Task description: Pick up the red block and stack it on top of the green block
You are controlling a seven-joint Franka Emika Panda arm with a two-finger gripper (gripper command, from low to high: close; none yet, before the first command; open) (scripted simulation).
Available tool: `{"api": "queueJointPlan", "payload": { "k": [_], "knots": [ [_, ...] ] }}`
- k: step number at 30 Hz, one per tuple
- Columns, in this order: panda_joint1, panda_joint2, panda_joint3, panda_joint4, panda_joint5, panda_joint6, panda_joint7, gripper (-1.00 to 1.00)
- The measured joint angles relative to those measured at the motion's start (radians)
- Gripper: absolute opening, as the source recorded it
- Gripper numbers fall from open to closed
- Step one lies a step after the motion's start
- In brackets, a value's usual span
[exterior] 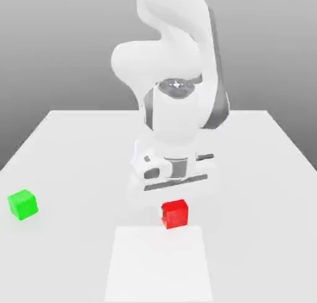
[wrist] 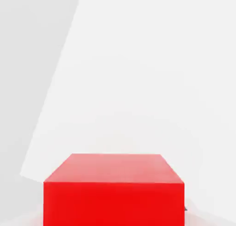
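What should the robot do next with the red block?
Probably lift it a little. The gripper is shut, and the red block sits right up close in the hand view, so it looks grabbed, though the hold itself is not visible. The green block waits apart, toward the exterior view's left, with its top bare.

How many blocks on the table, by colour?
red block: 1
green block: 1
Total: 2
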Motion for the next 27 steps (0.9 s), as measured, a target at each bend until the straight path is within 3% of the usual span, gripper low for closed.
{"api": "queueJointPlan", "payload": {
  "k": [12, 20, 23, 27],
  "knots": [
    [-0.248, 0.018, -0.342, 0.157, -0.017, -0.136, -0.483, -1.0],
    [-0.528, 0.061, -0.533, 0.276, -0.039, -0.213, -0.829, -1.0],
    [-0.567, 0.118, -0.537, 0.298, 0.019, -0.181, -0.925, -1.0],
    [-0.572, 0.234, -0.482, 0.308, 0.168, -0.091, -1.039, -1.0]
  ]
}}
